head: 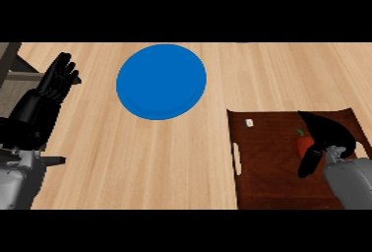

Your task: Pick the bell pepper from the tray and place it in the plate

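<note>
A red bell pepper (301,143) with a green stem lies on the dark brown tray (269,167) at the lower right. My right hand (330,135) is over it from the right, fingers arching above the pepper and the thumb hanging down below it, so most of the pepper is hidden. The fingers look curved near the pepper, but contact is unclear. A blue plate (161,81) sits on the wooden counter at the upper middle, to the left of and beyond the tray. My left hand (52,86) rests open at the left edge, fingers up.
A small white tag (249,122) lies on the tray's far left corner. A slot handle (237,158) runs along the tray's left rim. A dark and grey fixture (13,61) sits at the counter's upper left corner. Bare wood lies between plate and tray.
</note>
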